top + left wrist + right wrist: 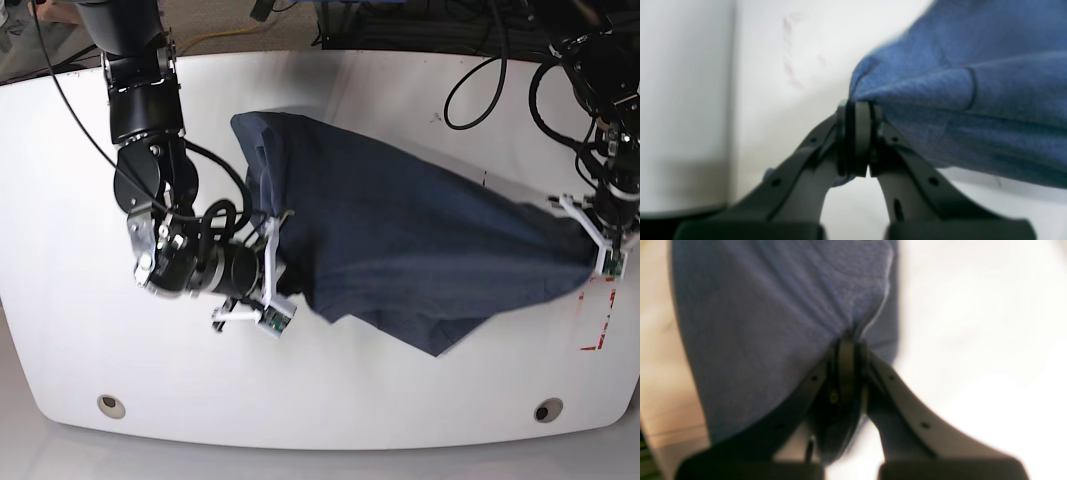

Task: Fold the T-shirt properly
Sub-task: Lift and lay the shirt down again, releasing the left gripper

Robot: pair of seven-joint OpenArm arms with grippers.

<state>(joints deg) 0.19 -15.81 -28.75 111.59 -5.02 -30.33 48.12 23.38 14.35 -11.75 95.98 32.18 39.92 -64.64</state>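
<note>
white table [330, 400], red marks [597, 322]

White table [330, 400] (red marks [598, 320] near its edge), 2 round holes [111, 405].

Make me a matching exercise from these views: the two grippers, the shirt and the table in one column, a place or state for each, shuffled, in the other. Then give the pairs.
Things:
1. left gripper
2. right gripper
3. T-shirt
4. table

States:
A. white, with red marks near one edge
B. stretched between both arms
C. shut on cloth at the base view's right side
D. shut on cloth at the base view's left side

Pairs: 1-C, 2-D, 3-B, 4-A
</note>
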